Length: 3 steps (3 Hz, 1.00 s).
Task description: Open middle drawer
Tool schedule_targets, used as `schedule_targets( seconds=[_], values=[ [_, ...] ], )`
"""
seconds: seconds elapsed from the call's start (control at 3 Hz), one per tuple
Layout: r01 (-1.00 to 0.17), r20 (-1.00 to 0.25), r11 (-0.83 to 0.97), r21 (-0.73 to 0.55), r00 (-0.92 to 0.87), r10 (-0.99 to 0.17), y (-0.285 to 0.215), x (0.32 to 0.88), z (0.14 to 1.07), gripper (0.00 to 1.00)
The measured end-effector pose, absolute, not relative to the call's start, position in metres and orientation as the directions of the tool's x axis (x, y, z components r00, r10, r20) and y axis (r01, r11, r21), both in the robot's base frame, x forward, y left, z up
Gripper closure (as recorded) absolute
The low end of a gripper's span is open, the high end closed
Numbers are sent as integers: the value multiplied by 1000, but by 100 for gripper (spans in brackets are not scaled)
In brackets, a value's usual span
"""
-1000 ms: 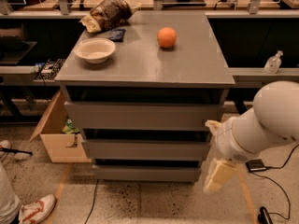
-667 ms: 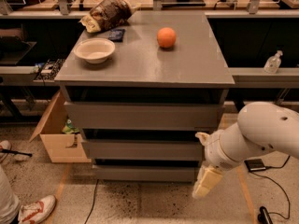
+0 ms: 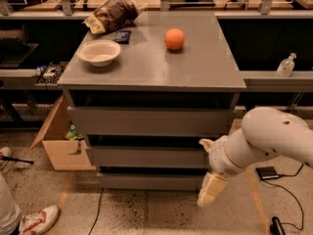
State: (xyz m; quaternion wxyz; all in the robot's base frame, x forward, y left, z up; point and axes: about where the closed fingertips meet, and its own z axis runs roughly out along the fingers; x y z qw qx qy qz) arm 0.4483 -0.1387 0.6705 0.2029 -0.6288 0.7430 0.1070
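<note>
The grey cabinet has three handleless drawer fronts stacked under its top. The middle drawer (image 3: 146, 156) is the medium front between the taller top one and the shorter bottom one, and it looks closed. My gripper (image 3: 209, 180) hangs on the white arm (image 3: 264, 138) low at the right, in front of the right ends of the middle and bottom drawers. I cannot tell whether it touches either front.
On the cabinet top (image 3: 195, 72) lie an orange (image 3: 174, 38), a white bowl (image 3: 99, 52), a chip bag (image 3: 111, 14) and a small dark object. An open cardboard box (image 3: 58, 146) stands left of the cabinet. Cables run on the floor at the right. A person's shoe (image 3: 36, 220) is at the bottom left.
The arm and gripper have moved left, from beside the cabinet's right side to in front of the right ends of the lower drawers. The drawers have not moved.
</note>
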Motion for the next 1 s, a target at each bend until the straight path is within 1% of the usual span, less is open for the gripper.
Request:
schedule_targets(
  seconds=[0.33,0.67,1.0],
  values=[
    [-985,-443,120,-122,-54,-895,-124,476,640,0],
    [-983,-465,95,-155,-12,-885,-116,506,608,0],
    [-982,-441,61,-178,24,-897,-85,559,526,0]
  ],
)
